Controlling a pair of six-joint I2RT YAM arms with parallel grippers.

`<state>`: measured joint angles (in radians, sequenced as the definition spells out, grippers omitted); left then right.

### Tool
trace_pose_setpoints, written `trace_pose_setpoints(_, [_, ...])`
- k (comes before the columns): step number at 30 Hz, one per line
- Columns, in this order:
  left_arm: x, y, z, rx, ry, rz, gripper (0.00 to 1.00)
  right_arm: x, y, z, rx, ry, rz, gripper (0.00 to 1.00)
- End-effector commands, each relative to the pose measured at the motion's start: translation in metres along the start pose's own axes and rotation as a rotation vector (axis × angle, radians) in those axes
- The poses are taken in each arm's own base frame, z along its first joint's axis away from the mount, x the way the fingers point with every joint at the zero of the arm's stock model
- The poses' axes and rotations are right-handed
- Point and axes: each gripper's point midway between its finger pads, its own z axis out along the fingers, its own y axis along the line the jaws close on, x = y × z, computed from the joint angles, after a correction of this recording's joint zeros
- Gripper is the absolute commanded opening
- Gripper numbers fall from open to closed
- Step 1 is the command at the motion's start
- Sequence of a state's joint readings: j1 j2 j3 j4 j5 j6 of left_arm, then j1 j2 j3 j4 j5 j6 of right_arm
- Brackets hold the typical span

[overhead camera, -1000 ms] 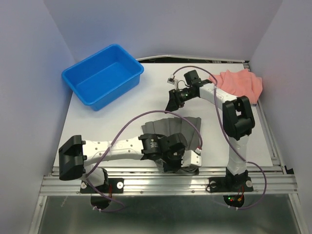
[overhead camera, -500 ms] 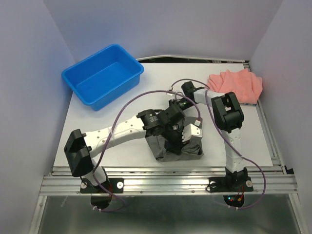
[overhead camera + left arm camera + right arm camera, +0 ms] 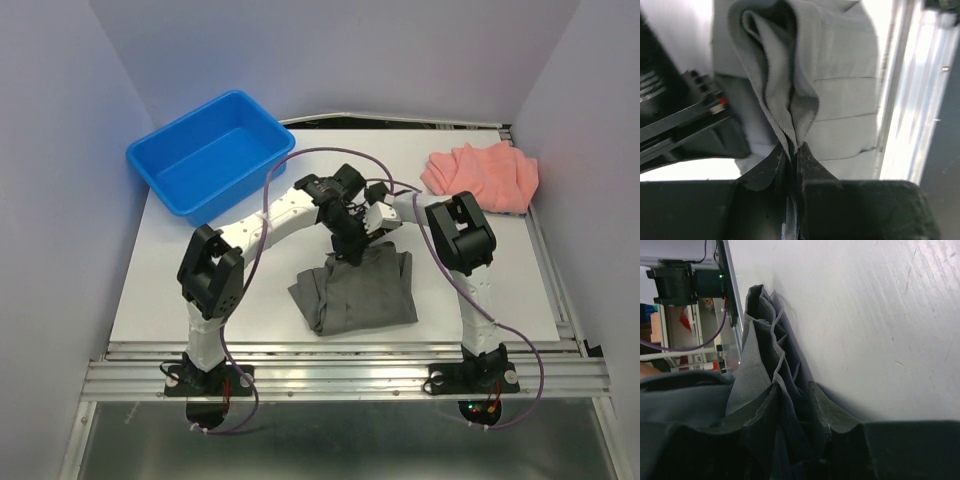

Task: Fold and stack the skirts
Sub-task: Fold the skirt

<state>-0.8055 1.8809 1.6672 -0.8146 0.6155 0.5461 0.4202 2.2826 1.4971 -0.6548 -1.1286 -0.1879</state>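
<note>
Fingers (image 3: 815, 170) of the left gripper (image 3: 793, 151) are being pressed together on a thin ridge of the dark grey skirt (image 3: 840, 100), which is being pinched between them. On the right gripper (image 3: 792, 390) the fingers (image 3: 757, 412) are being held a little apart by a thick bunch of pleats that is being clamped between them. Seen from above, both grippers are being held close together at the far edge of this skirt, near the middle of the table (image 3: 200, 270). The cloth is being raised there into a peak, while its near part is lying flat. The salmon-pink skirt (image 3: 480, 175) is lying crumpled at the far right, and a blue tub (image 3: 210, 155) is standing at the far left.
</note>
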Motion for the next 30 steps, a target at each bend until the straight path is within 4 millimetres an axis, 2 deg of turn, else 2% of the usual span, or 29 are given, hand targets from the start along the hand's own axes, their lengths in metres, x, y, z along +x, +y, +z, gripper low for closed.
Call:
trace_pose_setpoints(1, [-0.002,0.023,-0.007,-0.02,-0.009,0.025,0.08,0.007,-0.013,0.0,0.078,0.028,-0.032,0.36])
trace_pose_setpoints(7, [0.026,0.024,0.014,0.023,0.041,-0.02,0.12,0.0,-0.015,0.0,0.091,0.024,-0.03,0.39])
trace_pose_setpoints(10, [0.035,0.033,0.021,0.005,0.046,-0.041,0.15,-0.003,-0.016,-0.001,0.102,0.021,-0.029,0.42])
trace_pose_setpoints(11, [0.036,0.038,0.02,-0.006,0.044,-0.049,0.2,-0.004,-0.017,-0.001,0.107,0.022,-0.025,0.48])
trace_pose_setpoints(15, [0.03,0.048,0.014,-0.031,0.03,-0.048,0.31,-0.015,-0.027,-0.002,0.162,0.015,-0.017,0.57])
trace_pose_setpoints(16, [0.022,0.048,0.008,-0.044,0.014,-0.036,0.36,-0.027,-0.028,-0.009,0.171,-0.007,-0.024,0.6])
trace_pose_setpoints(18, [0.017,0.047,0.0,-0.061,0.0,-0.031,0.42,-0.04,-0.037,-0.018,0.179,-0.033,-0.005,0.61])
trace_pose_setpoints(19, [0.011,0.046,-0.008,-0.079,-0.015,-0.023,0.48,-0.059,-0.035,-0.026,0.187,-0.068,-0.024,0.64])
trace_pose_setpoints(21, [0.005,0.045,-0.017,-0.103,-0.029,-0.042,0.5,-0.078,-0.04,-0.043,0.206,-0.115,-0.031,0.66])
trace_pose_setpoints(22, [-0.001,0.046,-0.026,-0.13,-0.045,-0.036,0.51,-0.088,-0.036,-0.045,0.209,-0.129,-0.042,0.66])
trace_pose_setpoints(23, [-0.004,0.047,-0.031,-0.152,-0.056,-0.039,0.52,-0.107,-0.03,-0.059,0.221,-0.166,-0.072,0.68])
trace_pose_setpoints(26, [-0.013,0.045,-0.052,-0.193,-0.119,-0.1,0.55,-0.134,-0.018,-0.093,0.276,-0.235,-0.108,0.69])
trace_pose_setpoints(27, [-0.014,0.044,-0.057,-0.205,-0.143,-0.118,0.56,-0.138,-0.016,-0.103,0.292,-0.254,-0.107,0.69])
trace_pose_setpoints(28, [-0.017,0.038,-0.068,-0.219,-0.192,-0.161,0.57,-0.145,-0.005,-0.124,0.311,-0.295,-0.132,0.69])
trace_pose_setpoints(29, [-0.018,0.033,-0.072,-0.216,-0.217,-0.18,0.57,-0.146,0.001,-0.134,0.321,-0.31,-0.137,0.69])
trace_pose_setpoints(30, [-0.012,0.02,-0.072,-0.192,-0.238,-0.256,0.57,-0.142,0.002,-0.142,0.344,-0.318,-0.133,0.7])
